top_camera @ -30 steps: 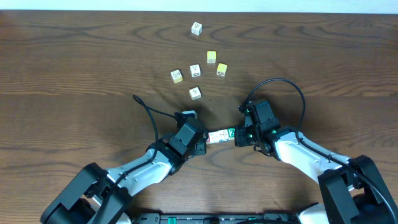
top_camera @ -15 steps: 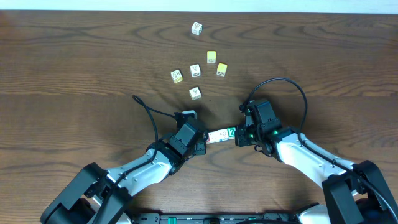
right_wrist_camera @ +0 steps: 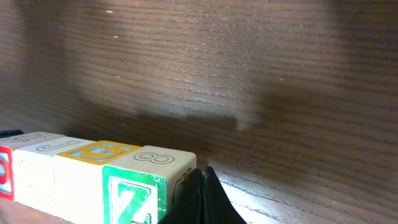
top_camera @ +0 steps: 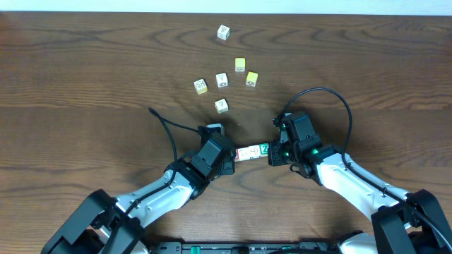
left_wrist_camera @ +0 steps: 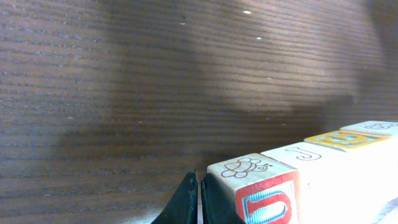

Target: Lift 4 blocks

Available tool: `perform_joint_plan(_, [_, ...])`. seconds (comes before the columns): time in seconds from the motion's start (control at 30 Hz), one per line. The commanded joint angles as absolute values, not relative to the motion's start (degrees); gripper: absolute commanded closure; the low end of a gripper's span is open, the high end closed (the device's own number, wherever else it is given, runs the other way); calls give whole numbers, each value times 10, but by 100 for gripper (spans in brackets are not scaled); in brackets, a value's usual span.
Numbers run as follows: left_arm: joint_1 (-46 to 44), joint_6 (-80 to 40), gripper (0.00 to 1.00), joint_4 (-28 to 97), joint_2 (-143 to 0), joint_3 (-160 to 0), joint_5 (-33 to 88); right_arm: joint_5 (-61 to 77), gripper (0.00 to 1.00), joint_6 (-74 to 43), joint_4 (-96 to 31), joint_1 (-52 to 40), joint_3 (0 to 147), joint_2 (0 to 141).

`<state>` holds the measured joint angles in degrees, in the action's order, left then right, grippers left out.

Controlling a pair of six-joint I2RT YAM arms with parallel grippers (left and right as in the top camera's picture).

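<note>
Between the left end effector (top_camera: 231, 156) and the right end effector (top_camera: 271, 152), each with fingers pressed together, we are seeing the blocks (top_camera: 251, 152) pinched end-to-end as one row over the tabletop (top_camera: 85, 106).

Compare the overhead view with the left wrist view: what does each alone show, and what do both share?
Only overhead: the right gripper at the row's far end, and six loose cubes farther up the table. Only left wrist: the end block, insect drawing on top, red letter on its side; a J on the next block. Both: the left gripper, shut, against the row of blocks.
</note>
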<state>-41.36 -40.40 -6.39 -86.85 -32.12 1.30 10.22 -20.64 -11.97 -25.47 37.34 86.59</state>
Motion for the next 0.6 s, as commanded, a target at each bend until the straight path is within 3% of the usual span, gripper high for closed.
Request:
perform_joint_plan(0.0, [-437,-394,93,-91,-845,-360,99,241,99,-219,-111,-294,378,855])
perform_joint_plan(0.57, [-437,-395,93,-74,-829,-370,99,241,99,-219,-116,-294,386,835])
